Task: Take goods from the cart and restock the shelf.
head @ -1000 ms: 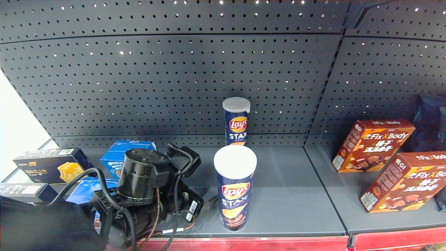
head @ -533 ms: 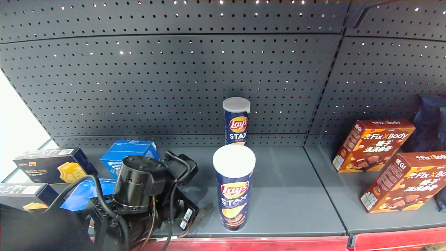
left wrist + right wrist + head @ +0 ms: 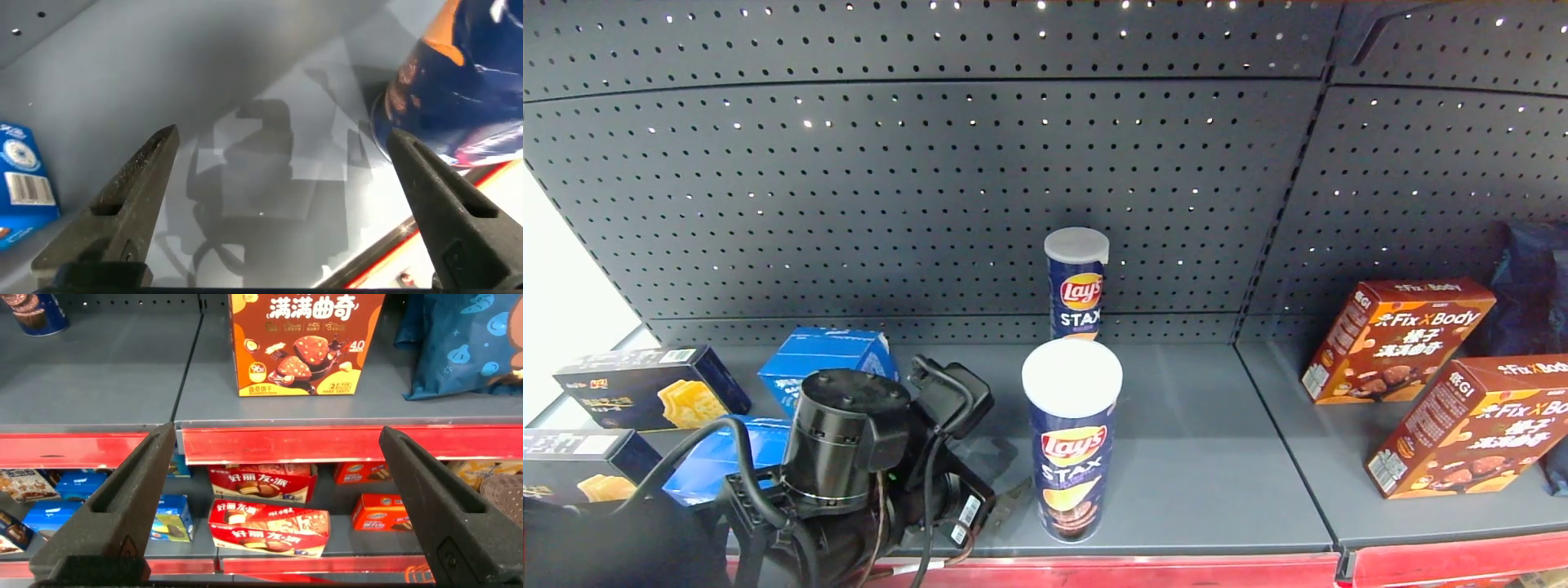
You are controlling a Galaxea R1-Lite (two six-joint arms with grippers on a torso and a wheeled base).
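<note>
1 chip can upright just beside left gripper, jaws spread.

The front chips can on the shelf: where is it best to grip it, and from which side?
Probably hold the front chips can by its round wall at mid-height, coming sideways from the robot's left, where the open left gripper is. It stands upright, its lid is wide, and a second can stands behind it.

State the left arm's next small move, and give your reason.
Probably nudge the front can a little to the right with the left hand: it is open and empty, and the front chip can already stands upright beside it.
</note>
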